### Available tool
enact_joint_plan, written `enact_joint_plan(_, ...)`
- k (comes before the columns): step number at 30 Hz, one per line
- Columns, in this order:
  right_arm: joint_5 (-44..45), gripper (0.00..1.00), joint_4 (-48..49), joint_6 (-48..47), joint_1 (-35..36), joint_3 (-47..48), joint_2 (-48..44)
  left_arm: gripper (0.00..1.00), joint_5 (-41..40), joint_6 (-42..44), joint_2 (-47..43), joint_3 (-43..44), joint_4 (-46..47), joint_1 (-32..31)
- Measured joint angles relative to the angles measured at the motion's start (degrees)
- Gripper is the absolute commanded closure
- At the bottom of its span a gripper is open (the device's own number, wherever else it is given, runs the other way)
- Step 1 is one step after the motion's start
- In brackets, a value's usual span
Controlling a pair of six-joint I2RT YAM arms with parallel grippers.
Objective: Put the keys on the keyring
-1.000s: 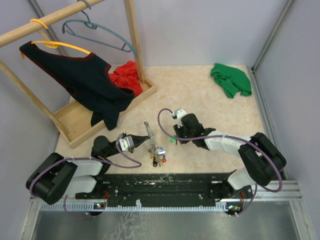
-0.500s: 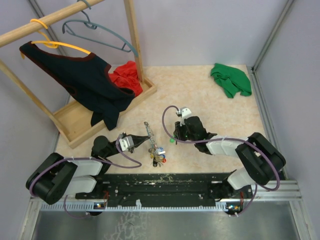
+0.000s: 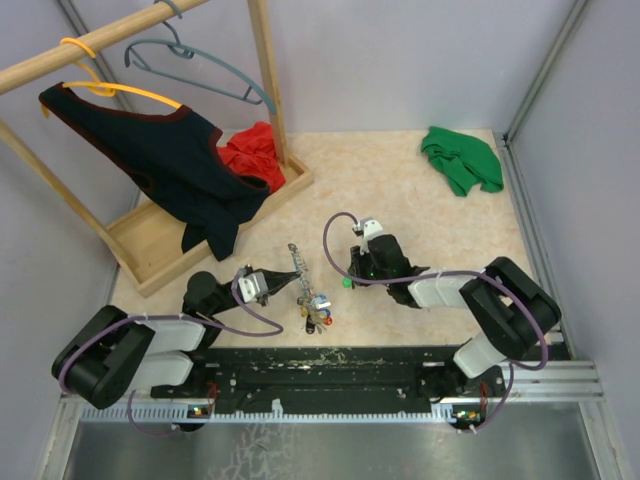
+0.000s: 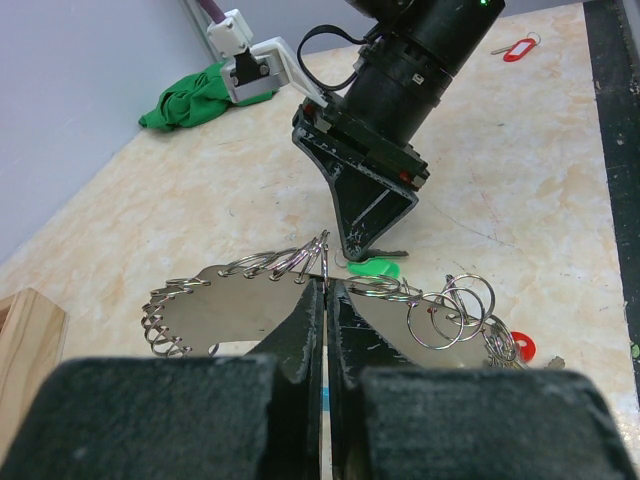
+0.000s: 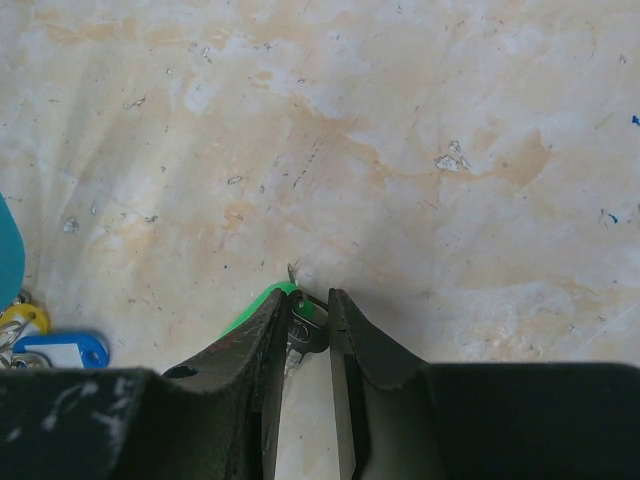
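The green key (image 4: 372,267) lies on the counter (image 3: 420,210), just right of the keyring (image 3: 297,265), and is between the still-open fingers of the narrowed right end effector (image 5: 305,300). The keyring is clamped in the closed left end effector (image 4: 327,292). Nothing is judged threaded yet.

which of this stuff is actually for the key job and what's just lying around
For the job: keyring, green key, red key, left hand, right hand.
Lying about: green cloth, red cloth, black vest, wooden rack.
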Motion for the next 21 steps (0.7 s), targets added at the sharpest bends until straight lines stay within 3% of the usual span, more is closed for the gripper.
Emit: enact_joint_plan(21, -2.3, 0.82, 2.4, -0.1, -0.1, 0.0, 0.7, 1.00, 0.0, -0.5, 0.0, 0.0, 0.0, 0.0)
